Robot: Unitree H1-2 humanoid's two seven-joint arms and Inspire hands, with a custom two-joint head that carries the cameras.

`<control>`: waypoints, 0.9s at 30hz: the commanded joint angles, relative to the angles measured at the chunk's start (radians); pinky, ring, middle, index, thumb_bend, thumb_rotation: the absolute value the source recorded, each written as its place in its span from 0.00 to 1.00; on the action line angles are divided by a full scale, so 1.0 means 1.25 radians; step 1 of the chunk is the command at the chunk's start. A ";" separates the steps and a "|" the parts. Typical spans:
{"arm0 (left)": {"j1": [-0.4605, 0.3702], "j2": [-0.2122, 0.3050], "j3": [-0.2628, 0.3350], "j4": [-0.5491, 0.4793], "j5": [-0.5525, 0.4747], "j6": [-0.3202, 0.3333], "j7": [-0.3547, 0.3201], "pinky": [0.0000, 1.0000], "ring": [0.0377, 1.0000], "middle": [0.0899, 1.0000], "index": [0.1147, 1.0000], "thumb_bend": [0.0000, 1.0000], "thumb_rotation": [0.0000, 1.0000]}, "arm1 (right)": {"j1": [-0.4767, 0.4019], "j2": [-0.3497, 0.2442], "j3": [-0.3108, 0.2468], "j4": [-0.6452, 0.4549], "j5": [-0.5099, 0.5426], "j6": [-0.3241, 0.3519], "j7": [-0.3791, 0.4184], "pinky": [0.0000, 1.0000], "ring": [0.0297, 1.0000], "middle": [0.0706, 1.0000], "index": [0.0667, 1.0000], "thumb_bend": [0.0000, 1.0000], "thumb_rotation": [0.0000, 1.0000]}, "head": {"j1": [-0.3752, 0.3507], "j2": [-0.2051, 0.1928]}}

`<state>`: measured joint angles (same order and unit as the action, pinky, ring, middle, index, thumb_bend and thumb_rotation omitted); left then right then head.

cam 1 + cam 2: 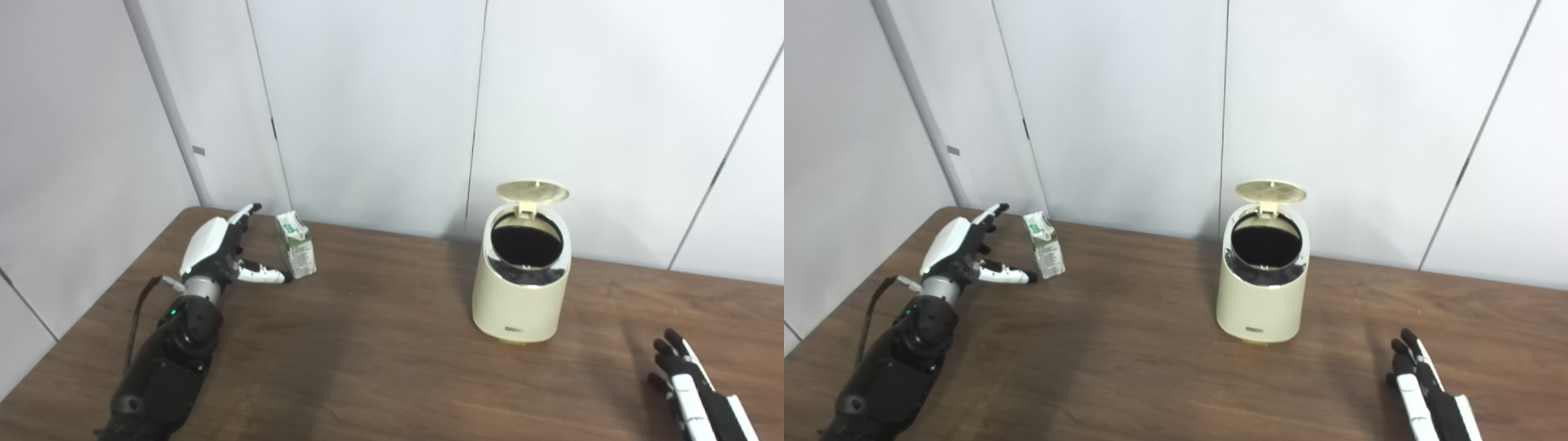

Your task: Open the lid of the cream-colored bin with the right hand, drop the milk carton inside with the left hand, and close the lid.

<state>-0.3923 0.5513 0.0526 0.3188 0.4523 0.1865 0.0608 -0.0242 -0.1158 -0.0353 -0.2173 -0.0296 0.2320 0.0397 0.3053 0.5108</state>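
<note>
Cream-coloured rounded plastic bin (522,288): upright at mid-table on the brown wood-grain table (380,367); its round flip lid (531,191) tilted up and back on the rear hinge, dark mouth exposed, so the opening step reads as done.

Small white-and-green milk carton (296,244): upright near the far left corner, well apart from the bin; not yet lifted.

Left hand (223,251): fingers spread, thumb pointing at the carton's base, just beside it; contact cannot be told; posed, by judgement, to close round the carton.

Right hand (689,383): low at the near right, well clear of the bin, fingers extended and roughly together, holding nothing; seemingly waiting for the lid-closing step.
</note>
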 commanded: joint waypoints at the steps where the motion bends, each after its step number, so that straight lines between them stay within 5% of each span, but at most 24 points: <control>1: -0.051 0.042 -0.002 -0.001 0.024 -0.010 0.018 0.70 0.88 0.94 0.94 1.00 0.15 | -0.016 0.002 0.001 -0.036 0.003 -0.011 0.000 0.89 0.96 0.94 0.98 0.51 0.85 | 0.001 0.000; 10: -0.094 0.050 -0.026 0.066 0.030 -0.003 0.016 0.65 0.84 0.90 0.92 1.00 0.20 | -0.013 -0.002 0.012 -0.043 -0.021 -0.011 -0.002 0.86 0.94 0.93 0.98 0.52 0.86 | -0.006 0.001; 14: -0.108 0.056 -0.036 0.101 0.032 -0.026 0.027 0.76 0.91 0.92 0.91 1.00 0.22 | -0.013 0.002 0.013 -0.045 -0.025 -0.008 -0.003 0.85 0.93 0.93 0.97 0.53 0.86 | -0.010 0.003; 20: -0.119 0.057 -0.043 0.116 0.027 -0.035 0.029 0.78 0.92 0.93 0.91 1.00 0.22 | -0.012 0.002 0.013 -0.045 -0.027 -0.004 -0.003 0.85 0.93 0.93 0.97 0.53 0.86 | -0.022 0.008; 27: -0.150 0.048 -0.046 0.117 -0.002 -0.016 -0.014 0.70 0.83 0.91 0.90 0.99 0.20 | -0.011 0.000 0.013 -0.038 -0.027 -0.001 -0.001 0.83 0.92 0.92 0.96 0.52 0.87 | -0.024 0.013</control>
<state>-0.5251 0.5779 -0.0118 0.4874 0.4591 0.1764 0.0389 -0.0165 -0.1152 -0.0181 -0.2373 -0.0649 0.2452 0.0397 0.2746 0.5262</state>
